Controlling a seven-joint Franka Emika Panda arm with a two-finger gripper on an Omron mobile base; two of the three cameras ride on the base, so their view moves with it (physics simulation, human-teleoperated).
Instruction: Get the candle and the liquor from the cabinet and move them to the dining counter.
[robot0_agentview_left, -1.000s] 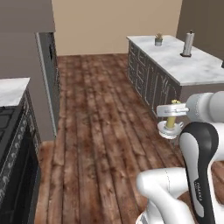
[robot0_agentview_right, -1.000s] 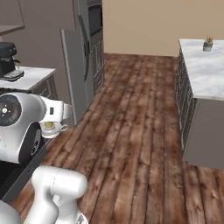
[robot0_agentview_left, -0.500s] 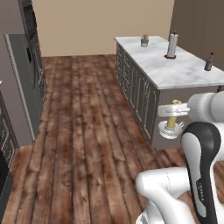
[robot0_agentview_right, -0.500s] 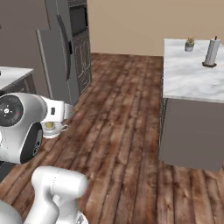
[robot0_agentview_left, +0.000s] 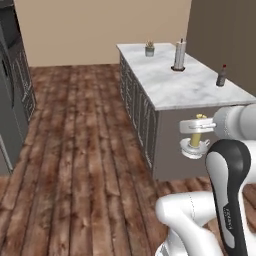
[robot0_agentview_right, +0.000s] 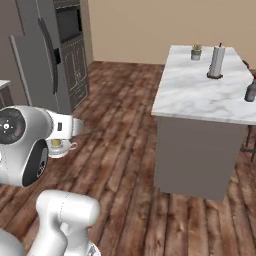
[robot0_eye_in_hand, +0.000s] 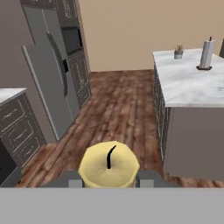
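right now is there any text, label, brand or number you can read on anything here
None can be read.
Robot forearm: a small vertical marking runs along the dark cover, too blurred to read.
Liquor on the dining counter: no label can be made out, too small.
Candle held in the gripper: plain yellow, no print.
Paper towel roll: plain.

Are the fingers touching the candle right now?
Touching. In the hand view the candle sits squeezed between the two fingers, no gap on either side. The left base view shows it carried at the gripper.
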